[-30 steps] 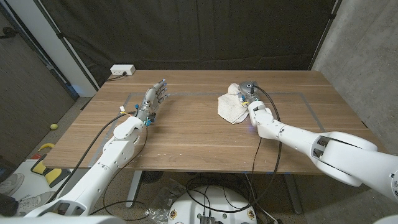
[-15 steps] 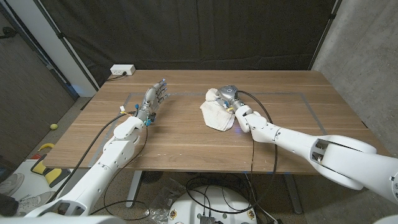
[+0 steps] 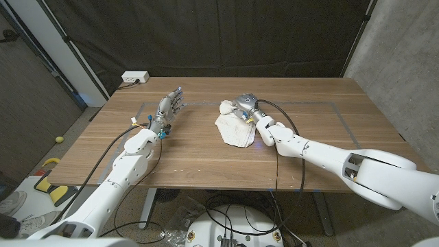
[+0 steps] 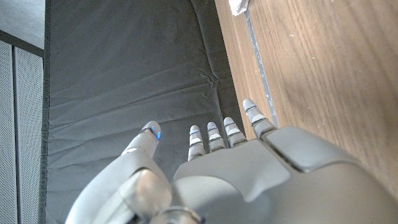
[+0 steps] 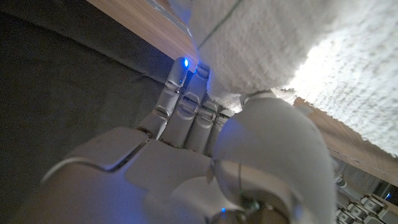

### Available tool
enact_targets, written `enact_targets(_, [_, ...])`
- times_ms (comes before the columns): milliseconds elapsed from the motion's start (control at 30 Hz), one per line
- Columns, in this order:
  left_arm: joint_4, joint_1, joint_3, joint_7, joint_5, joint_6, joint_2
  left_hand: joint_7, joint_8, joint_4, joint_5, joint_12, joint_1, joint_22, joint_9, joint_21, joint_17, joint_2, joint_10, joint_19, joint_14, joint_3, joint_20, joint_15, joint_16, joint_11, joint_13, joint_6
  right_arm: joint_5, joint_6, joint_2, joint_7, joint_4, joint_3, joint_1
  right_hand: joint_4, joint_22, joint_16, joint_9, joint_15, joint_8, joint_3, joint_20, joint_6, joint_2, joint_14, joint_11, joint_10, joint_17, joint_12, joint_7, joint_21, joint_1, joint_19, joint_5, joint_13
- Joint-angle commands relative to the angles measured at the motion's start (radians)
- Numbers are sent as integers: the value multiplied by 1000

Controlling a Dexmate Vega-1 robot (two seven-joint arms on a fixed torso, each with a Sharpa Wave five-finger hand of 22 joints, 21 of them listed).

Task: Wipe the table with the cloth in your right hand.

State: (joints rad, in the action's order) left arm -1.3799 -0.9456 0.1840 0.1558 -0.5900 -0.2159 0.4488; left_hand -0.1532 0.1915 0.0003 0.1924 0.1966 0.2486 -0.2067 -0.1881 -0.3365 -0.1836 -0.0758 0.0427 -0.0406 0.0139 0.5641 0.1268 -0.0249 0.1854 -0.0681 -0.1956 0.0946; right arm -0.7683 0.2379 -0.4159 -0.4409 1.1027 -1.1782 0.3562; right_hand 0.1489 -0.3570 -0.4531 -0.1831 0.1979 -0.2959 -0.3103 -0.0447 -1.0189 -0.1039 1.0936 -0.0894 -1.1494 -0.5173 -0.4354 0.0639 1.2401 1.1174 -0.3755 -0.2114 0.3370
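Observation:
A crumpled white cloth (image 3: 234, 129) lies on the wooden table (image 3: 206, 154) near the middle, and my right hand (image 3: 245, 106) presses on its far edge and grips it. The right wrist view shows the cloth (image 5: 280, 50) bunched against my right hand's (image 5: 205, 155) fingers (image 5: 180, 102). My left hand (image 3: 170, 107) hovers above the table's left part, apart from the cloth, fingers straight and slightly spread, holding nothing. Seen from the left wrist, my left hand (image 4: 236, 162) reaches along the table edge, and a corner of the cloth (image 4: 238, 5) shows far off.
Grey tape lines (image 3: 322, 104) mark a rectangle on the tabletop. A white power strip (image 3: 134, 77) sits at the far left corner. A dark curtain (image 3: 219, 34) hangs behind the table, and a concrete wall (image 3: 405, 62) stands at the right.
My right hand has dragged the cloth leftward across the table, from right of centre to the middle. The left hand has stayed still.

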Motion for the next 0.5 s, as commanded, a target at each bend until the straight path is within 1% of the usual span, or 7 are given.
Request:
enact_targets(33, [5,1,-3,13,-4,-3,3,-3,4,4,5,10,5,-3,-2,2,-3,10,-2,4,-6,-3,5,-4,4,1,0,-5,7,155,-14,28,-12,63,24,-2,1,4,-7,35,4,0,-133,-101,-3,-1,-5,-6,-4,-2,66,7,1,1,-8,6])
enact_targets(200, [-1,-5,-5,10,-4,-3,4,-3,4,4,5,10,5,-3,-2,2,-3,10,-1,5,-6,-3,5,-4,4,0,0,-5,10,239,-50,48,31,85,40,-2,5,5,-7,35,6,0,-133,-102,-3,0,-4,-7,-6,-1,66,10,1,3,-8,7])
enact_targets(500, [-22,-17,-6,-2,-1,2,10,-3,4,3,5,11,5,-3,-2,3,-3,10,0,6,-6,-4,6,-4,4,3,0,-6,21,378,-129,48,168,140,98,-1,14,9,-7,35,11,0,-134,-105,-2,0,-1,-11,-10,1,66,17,2,5,-9,8])
